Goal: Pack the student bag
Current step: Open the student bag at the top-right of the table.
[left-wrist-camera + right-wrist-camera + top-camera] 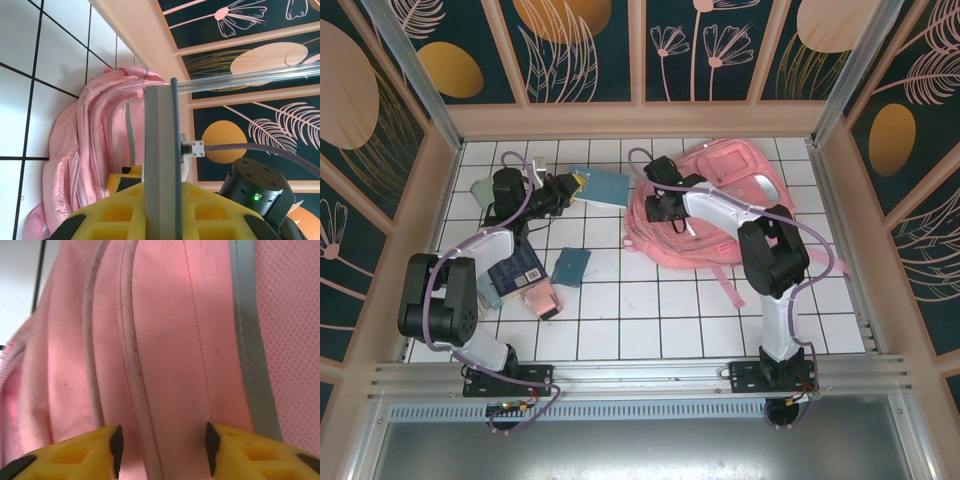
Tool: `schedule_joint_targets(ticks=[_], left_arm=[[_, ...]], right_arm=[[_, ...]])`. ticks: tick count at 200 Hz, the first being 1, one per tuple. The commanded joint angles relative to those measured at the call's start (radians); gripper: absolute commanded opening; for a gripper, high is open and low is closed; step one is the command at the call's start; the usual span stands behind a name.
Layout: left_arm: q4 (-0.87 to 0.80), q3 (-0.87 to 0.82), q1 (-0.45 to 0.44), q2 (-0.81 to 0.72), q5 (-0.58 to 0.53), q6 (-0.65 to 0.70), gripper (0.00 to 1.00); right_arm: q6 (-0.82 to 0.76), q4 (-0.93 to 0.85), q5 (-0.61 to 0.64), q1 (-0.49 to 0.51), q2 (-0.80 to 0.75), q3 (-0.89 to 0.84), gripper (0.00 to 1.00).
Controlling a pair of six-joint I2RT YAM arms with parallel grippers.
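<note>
Left tool (570,185) clamps teal book (603,187); right tool (162,442) parted over student bag (720,165); dark book (515,268), pink box (538,298) lie nearby.

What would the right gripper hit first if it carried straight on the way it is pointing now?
The large soft pink fabric backpack. In the right wrist view its cloth lies directly ahead of the right gripper, a piped seam running between the parted jaws. It looks close, though depth is unclear.
</note>
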Motion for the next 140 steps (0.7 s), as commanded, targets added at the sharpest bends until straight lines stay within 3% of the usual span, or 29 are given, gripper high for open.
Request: schedule_joint_targets(ticks=[1,16,85,140], left_arm=[[0.027,0.001,0.005,-0.051,-0.001,0.02,0.0],[0.018,-0.006,0.005,-0.061,-0.004,0.028,0.0],[0.112,-0.082,0.003,-0.064,-0.042,-0.026,0.0],[0.182,-0.089,-0.071,-0.026,-0.129,-0.052,0.0]], right_arm=[[-0.036,-0.068,0.142,0.015,0.037,0.03,0.27],[-0.026,-0.075,0.172,0.015,0.028,0.036,0.0],[-0.001,-0.105,0.078,-0.007,-0.122,0.182,0.0],[0.043,-0.159,-0.085,-0.12,-0.189,0.34,0.0]])
